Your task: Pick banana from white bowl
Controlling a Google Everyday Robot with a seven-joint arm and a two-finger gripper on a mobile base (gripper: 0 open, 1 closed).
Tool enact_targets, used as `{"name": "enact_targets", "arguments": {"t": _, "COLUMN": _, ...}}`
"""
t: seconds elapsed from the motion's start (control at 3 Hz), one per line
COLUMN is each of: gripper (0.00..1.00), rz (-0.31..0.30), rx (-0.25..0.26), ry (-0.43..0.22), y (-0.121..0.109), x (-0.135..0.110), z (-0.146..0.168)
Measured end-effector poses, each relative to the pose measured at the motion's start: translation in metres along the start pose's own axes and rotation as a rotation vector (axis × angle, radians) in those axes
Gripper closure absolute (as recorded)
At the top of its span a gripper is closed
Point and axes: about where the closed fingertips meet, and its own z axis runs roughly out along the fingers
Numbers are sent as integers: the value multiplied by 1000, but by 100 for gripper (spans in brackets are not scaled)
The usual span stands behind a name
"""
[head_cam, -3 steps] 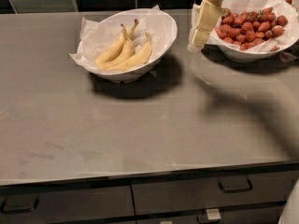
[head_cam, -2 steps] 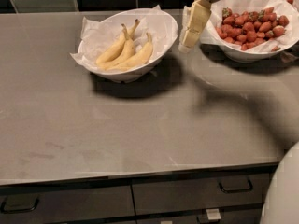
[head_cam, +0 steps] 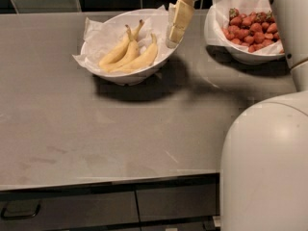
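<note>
The banana (head_cam: 140, 61) lies in the bowl (head_cam: 127, 77) on the table (head_cam: 96, 129), on the right of two slimmer bananas (head_cam: 118, 53). The hand (head_cam: 172, 41) hangs over the bowl's right rim, pointing down, empty and open. A strawberry bowl (head_cam: 240, 54) stands right of the bowl.

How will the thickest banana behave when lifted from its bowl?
Likely rigid: the banana looks plump, smooth. Resting against slimmer bananas, it may nudge them. Crumpled liner could snag. The hand hovers at the white bowl's right rim.
</note>
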Motion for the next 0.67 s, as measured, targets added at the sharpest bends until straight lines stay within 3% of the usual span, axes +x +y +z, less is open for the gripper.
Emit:
{"name": "enact_targets", "arguments": {"t": 0.33, "gripper": 0, "rz": -2, "rx": 32, "ry": -10, "y": -9, "x": -3, "z": -1}}
{"name": "enact_targets", "arguments": {"t": 0.67, "gripper": 8, "rz": -2, "rx": 32, "ry": -10, "y": -10, "x": -3, "z": 0}}
